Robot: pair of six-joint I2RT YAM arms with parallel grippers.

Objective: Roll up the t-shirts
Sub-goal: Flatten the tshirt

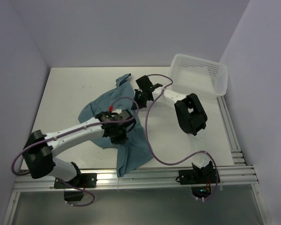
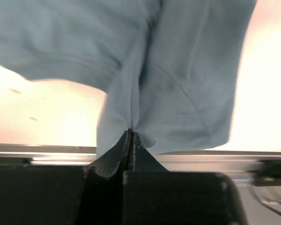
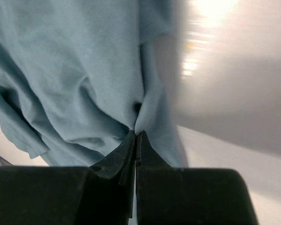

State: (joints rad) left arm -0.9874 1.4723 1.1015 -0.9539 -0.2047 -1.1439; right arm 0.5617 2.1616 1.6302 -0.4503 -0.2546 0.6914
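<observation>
- Left gripper (image 2: 131,133) is clamped tight on a fold of the t-shirt (image 1: 93,105).
- Right gripper (image 3: 136,133) likewise pinches the teal cloth, at its far side.
- Crumpled, the t-shirt sprawls across the middle of the white table (image 1: 70,89), one end reaching the near rail (image 1: 154,180).
- White mesh basket (image 1: 223,79) sits at the far right corner, apart.

The left arm (image 1: 75,130) and right arm (image 1: 167,96) have white links, black joints, looping purple cables (image 1: 166,163), and tapered black fingers (image 2: 114,157).

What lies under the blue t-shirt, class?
Only the white table shows around the t-shirt; anything beneath its cloth is covered. The left hand and right hand pinch it shut.
</observation>
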